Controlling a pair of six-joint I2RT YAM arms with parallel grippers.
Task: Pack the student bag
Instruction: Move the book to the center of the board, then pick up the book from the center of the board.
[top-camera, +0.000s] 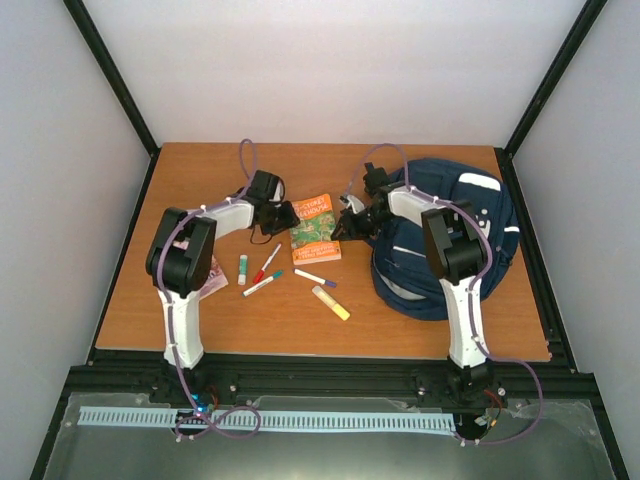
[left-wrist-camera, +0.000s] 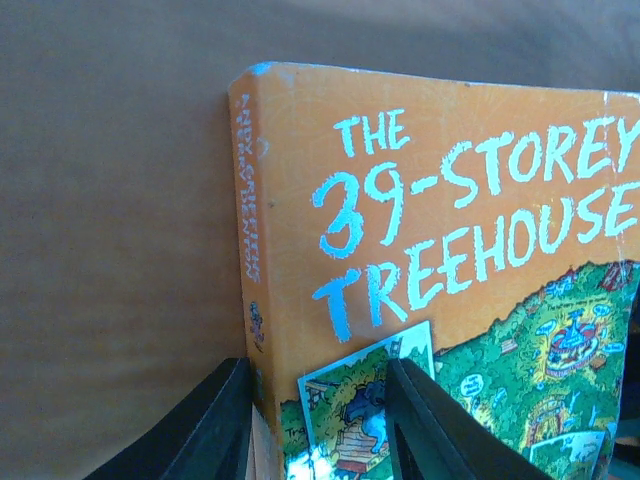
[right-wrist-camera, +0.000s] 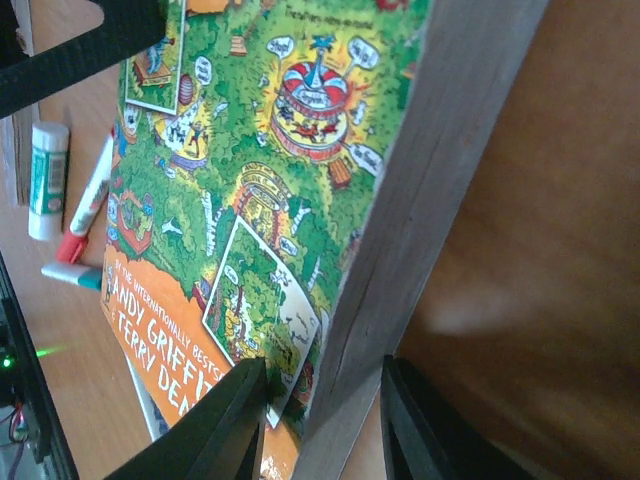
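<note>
An orange paperback, "The 39-Storey Treehouse" (top-camera: 316, 230), lies mid-table between both arms. My left gripper (top-camera: 289, 216) is shut on its spine edge. In the left wrist view one finger sits beside the spine and the other on the cover (left-wrist-camera: 470, 230), the gripper (left-wrist-camera: 318, 372) straddling the book's thickness. My right gripper (top-camera: 343, 226) is part open around the opposite page edge (right-wrist-camera: 420, 190), one finger on the cover and one beneath, with that side raised off the wood. The student bag (top-camera: 470, 215), navy with white stripes, lies at the right, partly under the right arm.
In front of the book lie a glue stick (top-camera: 242, 268), a red marker (top-camera: 267, 262), a teal marker (top-camera: 262, 284), a purple-tipped marker (top-camera: 315, 278) and a yellow highlighter (top-camera: 331, 302). A pink-edged booklet (top-camera: 213, 278) shows beside the left arm. Black frame rails border the table.
</note>
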